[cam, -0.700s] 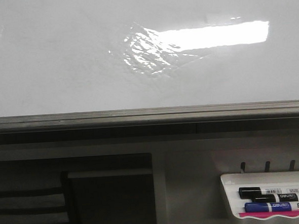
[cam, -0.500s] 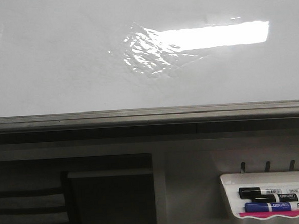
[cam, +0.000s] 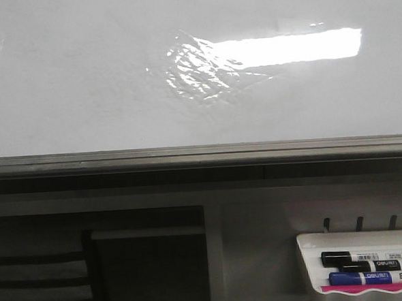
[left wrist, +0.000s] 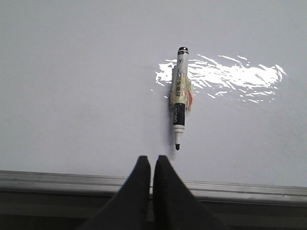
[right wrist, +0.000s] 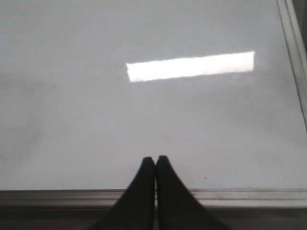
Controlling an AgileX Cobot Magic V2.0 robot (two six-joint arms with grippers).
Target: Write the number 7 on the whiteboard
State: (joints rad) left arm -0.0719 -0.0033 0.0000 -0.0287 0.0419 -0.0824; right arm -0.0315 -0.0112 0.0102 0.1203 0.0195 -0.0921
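The whiteboard (cam: 81,83), flat, glossy and bare of any figure, carries a light, stiff, slick-barrelled uncapped black marker (left wrist: 179,98) just ahead of the left tool (left wrist: 151,160), which like the right tool (right wrist: 154,160) is closed and empty; its taped midsection looks the surest hold.

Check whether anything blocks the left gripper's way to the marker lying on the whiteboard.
Nothing visible does. The black-and-white marker lies uncapped on the glossy white whiteboard, bare board separating it from the left gripper, whose jaws are shut.
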